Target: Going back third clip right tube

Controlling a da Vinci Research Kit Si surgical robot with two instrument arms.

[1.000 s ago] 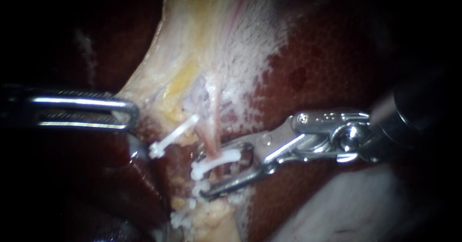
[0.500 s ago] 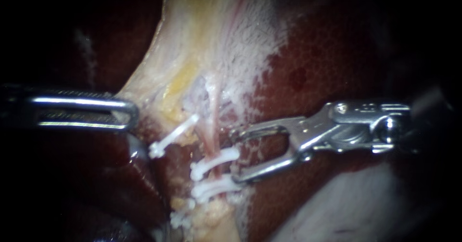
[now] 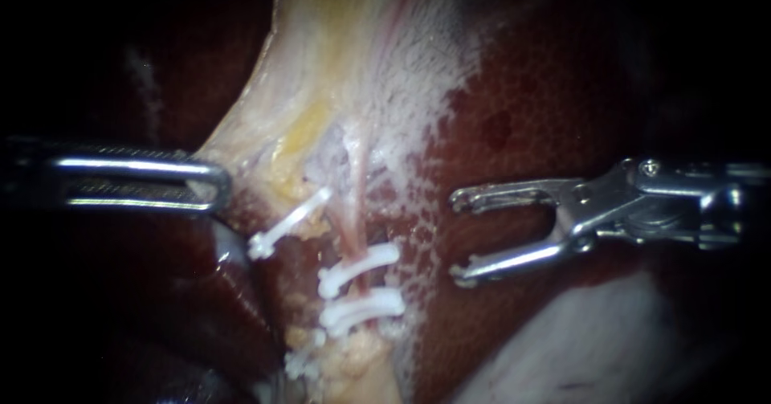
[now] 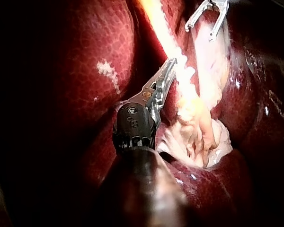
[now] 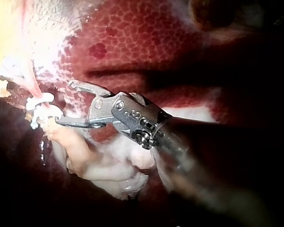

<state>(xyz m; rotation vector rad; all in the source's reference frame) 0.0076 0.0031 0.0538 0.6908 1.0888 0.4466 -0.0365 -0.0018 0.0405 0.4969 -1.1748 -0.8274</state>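
Note:
A pink tube (image 3: 354, 229), the right one, runs down the pale tissue. Three white clips (image 3: 359, 264) (image 3: 363, 308) sit across it, two close together just below the other. My right instrument (image 3: 456, 239) lies to their right over the liver (image 3: 530, 107), clear of the tube, its jaws open and empty. The right wrist view shows the same open jaws (image 5: 64, 104) a little short of the clips (image 5: 41, 101). My left instrument (image 3: 210, 185) is shut on the pale gallbladder edge (image 3: 241, 143). In the left wrist view it (image 4: 168, 72) holds that pale strand (image 4: 187, 90).
Another white clip (image 3: 286, 225) lies slanted on the tissue left of the tube, and a small white piece (image 3: 302, 365) sits lower down. Pale fatty tissue (image 3: 357, 368) lies below the clips. A pale fold (image 3: 594, 340) lies under the right instrument.
My right instrument has drawn back to the right, off the tube, with its jaws opened wide and empty. All three clips stay on the tube. The left instrument has not moved.

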